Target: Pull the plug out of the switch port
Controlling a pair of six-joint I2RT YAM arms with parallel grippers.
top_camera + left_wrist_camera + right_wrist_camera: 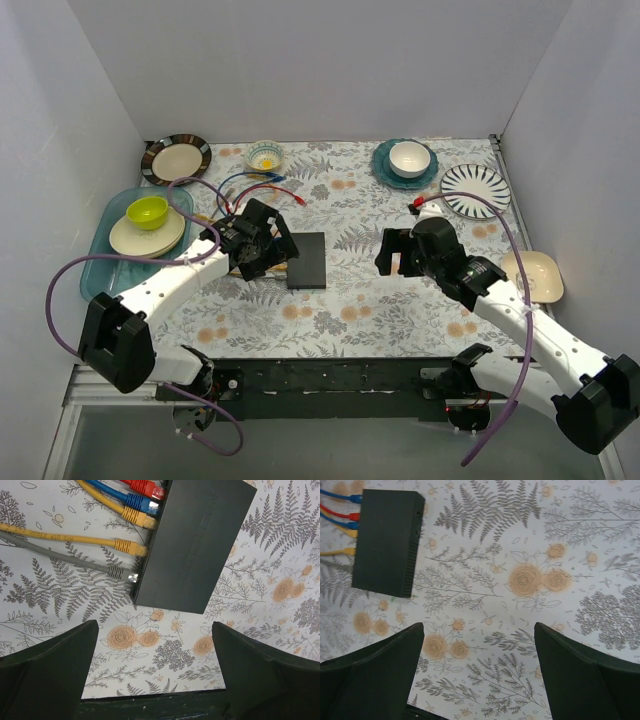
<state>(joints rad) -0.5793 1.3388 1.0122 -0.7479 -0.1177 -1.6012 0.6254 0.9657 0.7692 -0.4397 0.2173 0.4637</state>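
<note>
Six plugs sit in a row along one long edge of the switch (195,545), which lies flat on the fern-and-flower surface (280,555) just ahead of the left pincer (154,630). Seen from the left wrist, that socket edge faces the pincer's left. From farthest to nearest come a blue plug, the red plug (148,487), the second blue plug (140,502), the yellow plug (137,517), the second yellow plug (127,546) and the grey plug (119,572). The grey plug is closest to the pincer, at the switch's near corner; its clear tip shows right at the edge, and whether it is fully seated cannot be told. The left pincer's dark fingers (50,670) stand wide apart with only bare surface between them, touching neither the switch nor the cables. From above, this pincer hangs over the cables just beside the socket edge. The right pincer (479,630) is likewise spread apart and empty. The switch lies ahead of it and off to its left, well apart, with the cables leaving from the side turned away from it. Beyond and to the left of the left pincer, a teal tray (95,265) carries a cream plate (145,238) with a green bowl (148,211) on it. Beyond the right pincer stand a white bowl (409,157) on a teal plate (383,167) and, beside them, a striped plate (476,190).
</note>
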